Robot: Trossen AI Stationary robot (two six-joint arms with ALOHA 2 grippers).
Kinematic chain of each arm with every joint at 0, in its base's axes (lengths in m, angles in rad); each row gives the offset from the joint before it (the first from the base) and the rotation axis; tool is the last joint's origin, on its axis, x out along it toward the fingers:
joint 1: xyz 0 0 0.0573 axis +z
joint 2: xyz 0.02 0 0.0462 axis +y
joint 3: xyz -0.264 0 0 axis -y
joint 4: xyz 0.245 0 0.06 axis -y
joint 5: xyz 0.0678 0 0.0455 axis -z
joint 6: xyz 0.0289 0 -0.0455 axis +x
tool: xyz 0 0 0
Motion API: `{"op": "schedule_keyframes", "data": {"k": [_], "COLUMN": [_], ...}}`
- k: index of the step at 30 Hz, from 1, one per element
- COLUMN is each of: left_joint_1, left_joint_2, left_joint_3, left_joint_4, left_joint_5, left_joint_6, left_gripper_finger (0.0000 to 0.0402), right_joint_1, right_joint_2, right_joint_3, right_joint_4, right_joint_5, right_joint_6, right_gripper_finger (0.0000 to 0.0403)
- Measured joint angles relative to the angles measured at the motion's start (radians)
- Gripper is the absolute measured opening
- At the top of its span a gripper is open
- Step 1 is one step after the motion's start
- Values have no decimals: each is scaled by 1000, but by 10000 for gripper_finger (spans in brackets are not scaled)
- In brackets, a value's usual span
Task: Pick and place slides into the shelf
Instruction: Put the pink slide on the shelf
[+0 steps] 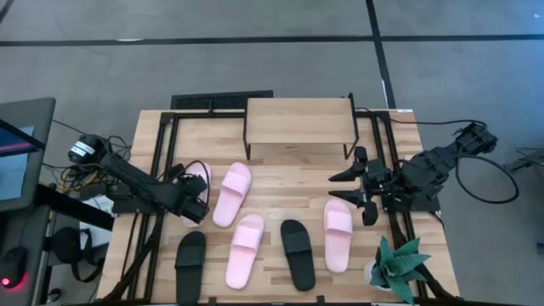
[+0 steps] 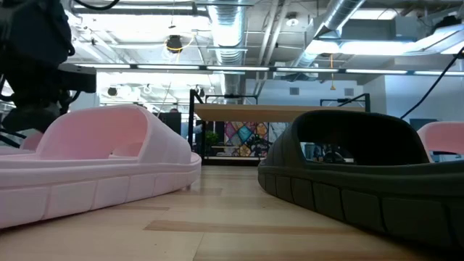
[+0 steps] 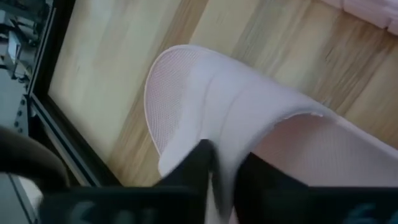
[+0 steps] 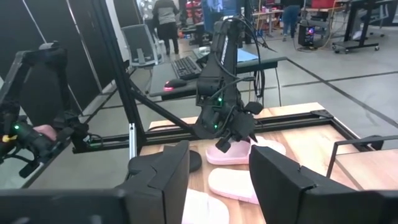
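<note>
Six slides lie on the wooden table in the high view. A pink slide (image 1: 232, 194), another pink one (image 1: 245, 249) and a third (image 1: 337, 234) lie soles down, as do two black slides (image 1: 189, 265) (image 1: 297, 253). The last pink slide (image 1: 199, 177) sits near the table's left side under my left gripper (image 1: 192, 202), which is shut on it. The shelf (image 1: 297, 121) stands at the far edge with its top board bare. My right gripper (image 1: 359, 192) is open and hovers right of centre, beyond the third pink slide. My left gripper pinches the pink slide's wide strap (image 3: 224, 163) between its two fingers (image 3: 194, 163). It comes slanting down from the table's left side. In the right wrist view the slide (image 4: 245, 151) sits level under the gripper. Whether it is lifted clear, I cannot tell.
A potted plant (image 1: 396, 269) stands at the table's near right corner. A black metal frame (image 1: 161, 161) runs along both table sides. A keyboard (image 1: 221, 100) lies past the far edge. In the low view a pink slide (image 2: 94, 167) and a black one (image 2: 362, 174) fill the foreground.
</note>
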Motion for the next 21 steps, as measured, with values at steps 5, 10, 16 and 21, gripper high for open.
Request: {"op": "schedule_keyframes", "data": {"k": [5,10,16,21], "left_joint_1": [0,0,0,-9], "left_joint_2": [0,-3,-3,-3], "left_joint_3": [8,69,165,256], "left_joint_4": [-1,-34,-141,-222], "left_joint_5": [-1,-42,-70,-103], "left_joint_6": [-27,-44,-47,-59], "left_gripper_finger": [5,3,2,1], "right_joint_1": [0,0,0,0], "right_joint_2": [0,0,0,0], "right_joint_3": [0,0,0,0], "right_joint_4": [0,0,0,0], "right_joint_5": [0,0,0,0], "right_joint_6": [0,0,0,0], "right_gripper_finger": [148,143,139,139]}}
